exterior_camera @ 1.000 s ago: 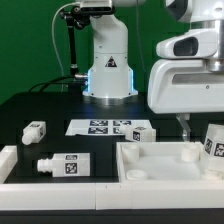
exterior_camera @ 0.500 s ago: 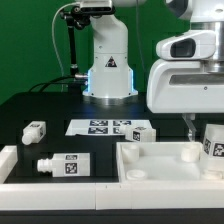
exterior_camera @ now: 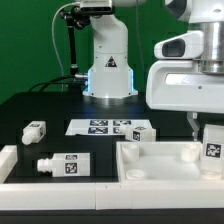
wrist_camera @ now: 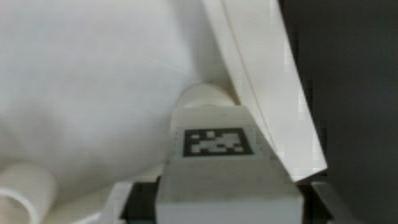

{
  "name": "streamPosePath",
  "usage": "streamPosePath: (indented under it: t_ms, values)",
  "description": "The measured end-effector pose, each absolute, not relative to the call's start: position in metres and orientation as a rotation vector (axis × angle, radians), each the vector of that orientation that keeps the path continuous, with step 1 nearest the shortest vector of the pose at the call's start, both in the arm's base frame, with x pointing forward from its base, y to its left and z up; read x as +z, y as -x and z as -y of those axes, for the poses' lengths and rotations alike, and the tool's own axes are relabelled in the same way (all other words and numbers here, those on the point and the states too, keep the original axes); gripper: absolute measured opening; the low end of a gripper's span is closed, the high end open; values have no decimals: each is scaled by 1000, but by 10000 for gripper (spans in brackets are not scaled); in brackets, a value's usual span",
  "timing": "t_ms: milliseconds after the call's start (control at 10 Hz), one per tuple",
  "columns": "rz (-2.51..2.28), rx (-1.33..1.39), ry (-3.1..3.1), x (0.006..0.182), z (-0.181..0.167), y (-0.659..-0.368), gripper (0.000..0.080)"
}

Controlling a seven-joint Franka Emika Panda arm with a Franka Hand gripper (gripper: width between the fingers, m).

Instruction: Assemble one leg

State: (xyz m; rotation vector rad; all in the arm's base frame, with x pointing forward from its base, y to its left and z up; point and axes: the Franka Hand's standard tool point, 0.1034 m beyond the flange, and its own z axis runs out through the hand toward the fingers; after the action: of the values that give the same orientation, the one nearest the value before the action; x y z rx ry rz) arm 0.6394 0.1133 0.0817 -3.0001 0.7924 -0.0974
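My gripper (exterior_camera: 205, 128) is at the exterior view's right, shut on a white leg (exterior_camera: 212, 143) with a black-and-white tag. It holds the leg upright over the right end of the wide white tray-like panel (exterior_camera: 150, 160). In the wrist view the leg (wrist_camera: 222, 140) sits between my fingers (wrist_camera: 143, 205), tag facing the camera, with the panel's white floor (wrist_camera: 89, 90) and raised edge behind it. Whether the leg's foot touches the panel is hidden.
Three more white legs lie loose: one at far left (exterior_camera: 35, 130), one front left (exterior_camera: 60, 165), one by the panel's back edge (exterior_camera: 143, 133). The marker board (exterior_camera: 100, 127) lies mid-table. The robot base (exterior_camera: 108, 65) stands behind. A white rail (exterior_camera: 10, 160) borders the front left.
The held leg has gone from slightly tilted to upright, and my gripper has shifted a little. The other parts have not moved.
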Motion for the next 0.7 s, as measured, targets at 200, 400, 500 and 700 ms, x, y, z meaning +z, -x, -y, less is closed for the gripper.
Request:
streamPosePath:
  t_ms: [200,400,500,700]
  values:
    - [-1161,-101,2873,81,-114,-639,285]
    - [-1609,-54,2597,81,-111,-640,285]
    - [-1794,-32,2449,81,-109,-640,285]
    - [-1965,5,2281,81,-107,-640,285]
